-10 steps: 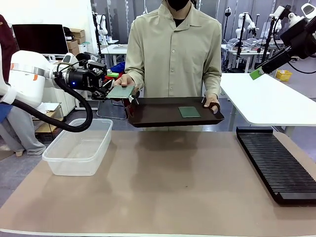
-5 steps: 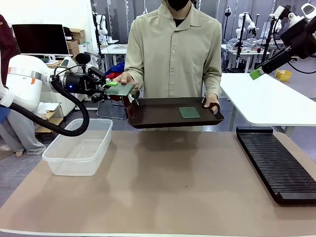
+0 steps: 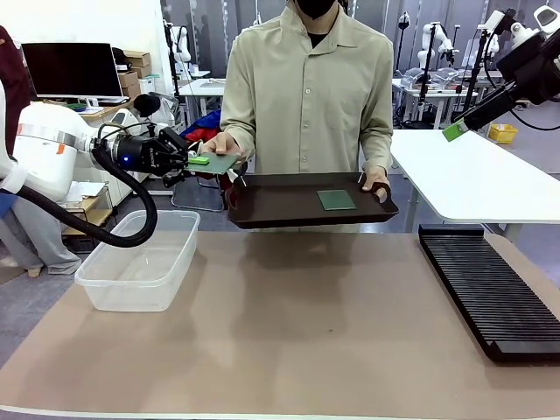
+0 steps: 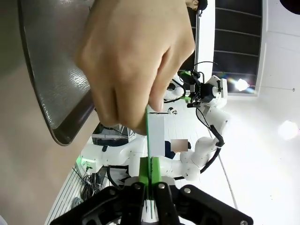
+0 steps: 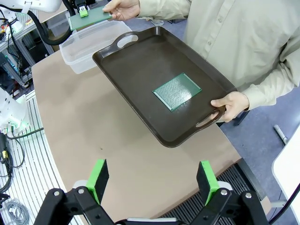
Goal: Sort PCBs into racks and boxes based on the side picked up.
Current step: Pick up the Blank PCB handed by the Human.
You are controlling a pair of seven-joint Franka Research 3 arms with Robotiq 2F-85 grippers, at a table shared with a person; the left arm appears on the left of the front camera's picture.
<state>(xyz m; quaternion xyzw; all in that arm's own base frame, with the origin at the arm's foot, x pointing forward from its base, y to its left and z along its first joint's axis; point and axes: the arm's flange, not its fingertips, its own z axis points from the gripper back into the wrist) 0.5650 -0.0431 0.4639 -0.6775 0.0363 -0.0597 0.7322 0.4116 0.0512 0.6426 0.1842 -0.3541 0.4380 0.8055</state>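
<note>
One green PCB [image 3: 219,162] is held level just left of the dark brown tray [image 3: 262,210]. My left gripper [image 3: 196,161] is shut on its near edge, and the person's hand [image 3: 224,143] still pinches its far edge. Seen edge-on in the left wrist view, that PCB [image 4: 148,136] runs from my shut fingers up into the hand [image 4: 136,61]. The second PCB [image 5: 177,91] lies flat on the tray [image 5: 136,56], also seen from the front [image 3: 336,199]. My right gripper [image 5: 152,185] hangs open high above the table, near the top right of the front view [image 3: 453,131].
The clear tub [image 3: 140,258] stands at the table's left, below the held board. The long black slotted rack [image 3: 490,289] lies along the right edge. The person stands at the far side, holding the tray by its right handle [image 3: 376,184].
My left gripper rolled and closed on the PCB's edge, then settled slightly lower with it. The person's hand stays on the board. The right arm and tray are unmoved.
</note>
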